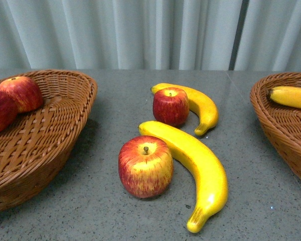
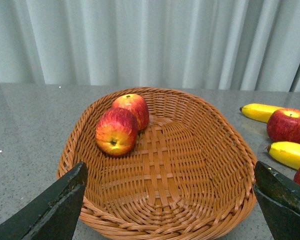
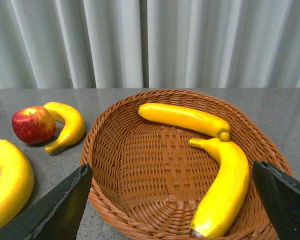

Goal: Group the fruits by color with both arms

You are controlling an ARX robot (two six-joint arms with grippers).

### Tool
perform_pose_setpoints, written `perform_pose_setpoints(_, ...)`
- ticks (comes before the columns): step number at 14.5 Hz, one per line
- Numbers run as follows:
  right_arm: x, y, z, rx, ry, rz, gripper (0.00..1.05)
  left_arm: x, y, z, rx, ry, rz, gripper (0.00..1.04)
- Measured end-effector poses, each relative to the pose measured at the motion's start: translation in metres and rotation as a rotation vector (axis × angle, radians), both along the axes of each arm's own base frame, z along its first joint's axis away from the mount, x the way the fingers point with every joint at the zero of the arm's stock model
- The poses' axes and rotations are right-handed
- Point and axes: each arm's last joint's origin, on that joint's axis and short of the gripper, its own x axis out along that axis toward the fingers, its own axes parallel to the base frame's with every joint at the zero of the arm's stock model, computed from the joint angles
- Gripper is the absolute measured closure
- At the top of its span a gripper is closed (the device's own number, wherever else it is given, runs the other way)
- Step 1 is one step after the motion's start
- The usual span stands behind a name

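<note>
Left end effector [image 2: 170, 172] and right end effector [image 3: 172, 175] gape empty. Between them, red plastic apple [image 1: 145, 168] touches curved yellow banana [image 1: 203, 168]; gripping one may roll both.

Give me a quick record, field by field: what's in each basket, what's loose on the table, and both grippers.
left basket: two red apples
right basket: two bananas
table: near apple, far apple, near banana, far banana, not yet sorted
left gripper: jaws open, empty, facing left basket
right gripper: jaws open, empty, facing right basket
</note>
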Motion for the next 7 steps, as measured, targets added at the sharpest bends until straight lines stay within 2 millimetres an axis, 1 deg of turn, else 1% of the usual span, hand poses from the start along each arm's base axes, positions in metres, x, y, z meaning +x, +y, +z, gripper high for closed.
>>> perform_pose_setpoints(7, 0.0, 0.0, 0.0, 0.0, 0.0, 0.0, 0.07, 0.0, 0.0, 0.0, 0.0, 0.0, 0.0, 0.07)
